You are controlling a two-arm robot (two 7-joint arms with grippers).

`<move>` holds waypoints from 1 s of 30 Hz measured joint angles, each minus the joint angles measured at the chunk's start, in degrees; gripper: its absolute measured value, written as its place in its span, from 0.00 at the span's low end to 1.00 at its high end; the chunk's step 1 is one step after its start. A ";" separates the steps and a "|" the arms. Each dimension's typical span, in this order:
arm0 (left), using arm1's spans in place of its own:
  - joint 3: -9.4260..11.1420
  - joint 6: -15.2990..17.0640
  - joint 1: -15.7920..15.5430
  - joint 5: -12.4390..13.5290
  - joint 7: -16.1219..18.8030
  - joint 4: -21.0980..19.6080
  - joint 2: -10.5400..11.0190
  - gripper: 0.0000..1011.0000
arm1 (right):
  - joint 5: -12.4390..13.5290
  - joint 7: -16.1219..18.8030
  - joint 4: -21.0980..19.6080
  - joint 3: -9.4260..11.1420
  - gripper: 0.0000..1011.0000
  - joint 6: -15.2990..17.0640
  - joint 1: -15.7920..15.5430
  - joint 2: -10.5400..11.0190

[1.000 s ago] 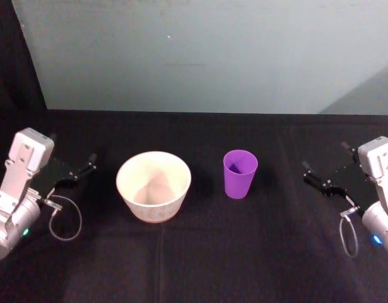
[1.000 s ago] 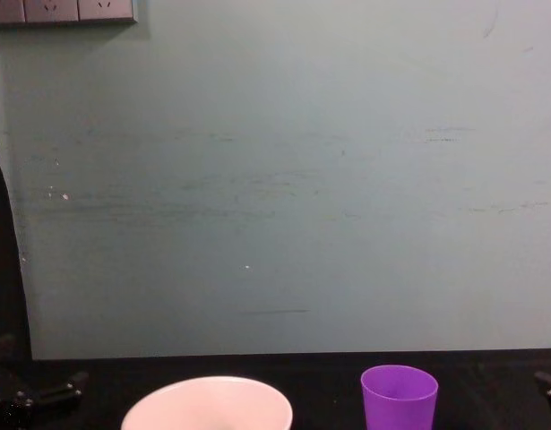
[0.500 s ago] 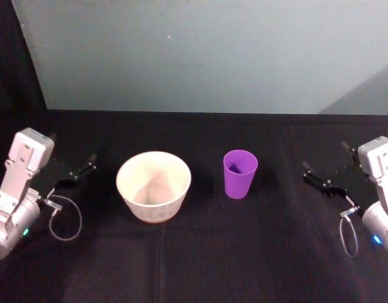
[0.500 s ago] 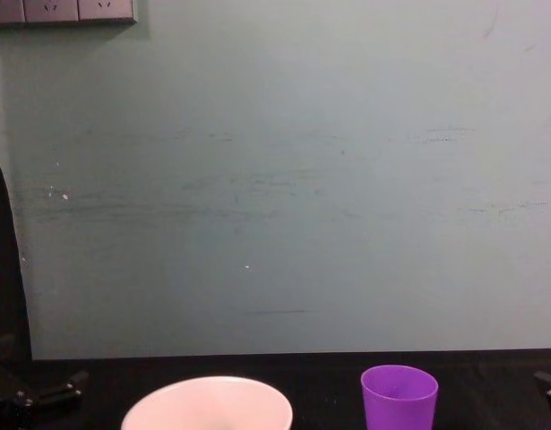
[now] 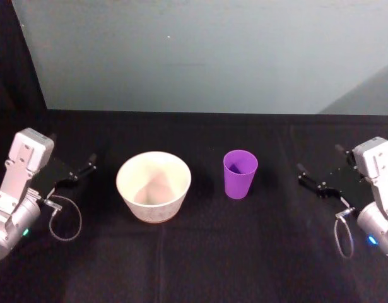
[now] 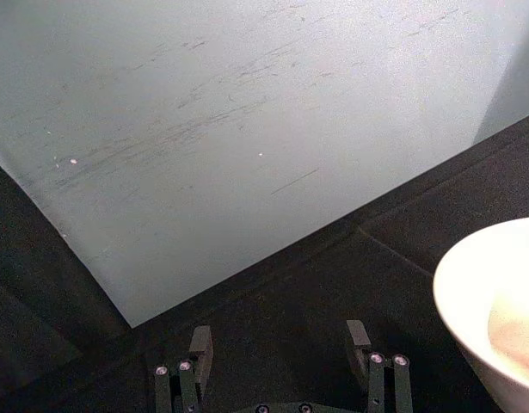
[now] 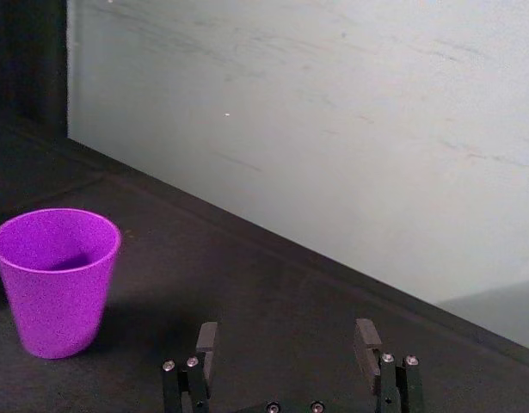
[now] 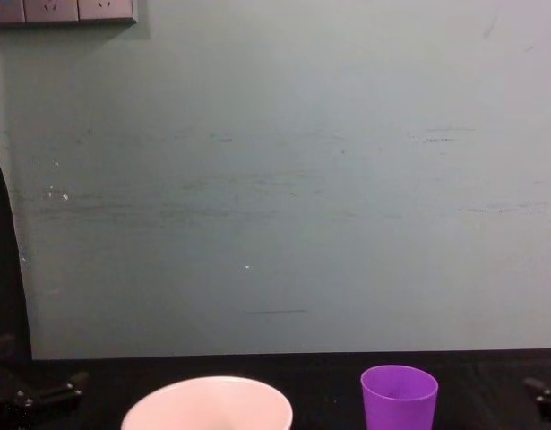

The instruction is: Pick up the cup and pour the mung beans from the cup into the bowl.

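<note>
The purple cup (image 5: pixel 240 173) stands upright on the black table, just right of the wide pale bowl (image 5: pixel 154 185). Both also appear in the chest view, the cup (image 8: pixel 399 396) to the right of the bowl (image 8: pixel 208 405). Mung beans are not visible inside the cup. My right gripper (image 5: pixel 320 170) hovers open well to the right of the cup, with nothing between its fingers; in the right wrist view the cup (image 7: pixel 57 280) sits to the left of the open gripper (image 7: pixel 286 344). My left gripper (image 5: pixel 83 165) rests open at the far left, beside the bowl (image 6: pixel 496 305).
A pale green wall (image 5: pixel 200 50) rises behind the black table (image 5: pixel 200 252). Wall sockets (image 8: pixel 60 10) sit high at the left. Open tabletop lies in front of the bowl and cup.
My right gripper has shifted slightly left, toward the cup. The left arm, cup and bowl have not moved.
</note>
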 joint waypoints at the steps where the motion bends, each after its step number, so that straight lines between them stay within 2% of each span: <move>1: 0.00 0.00 0.00 0.00 0.00 0.00 0.00 1.00 | -0.01 0.33 0.16 -0.05 0.99 0.02 0.10 -0.21; 16: 0.00 0.00 0.00 0.00 0.00 0.00 0.00 1.00 | -5.14 4.86 3.30 -3.85 0.99 1.31 2.86 -4.51; 30: 0.00 0.00 0.00 0.00 0.00 0.00 0.00 1.00 | -6.34 8.52 4.54 -4.39 0.99 1.33 3.91 -7.41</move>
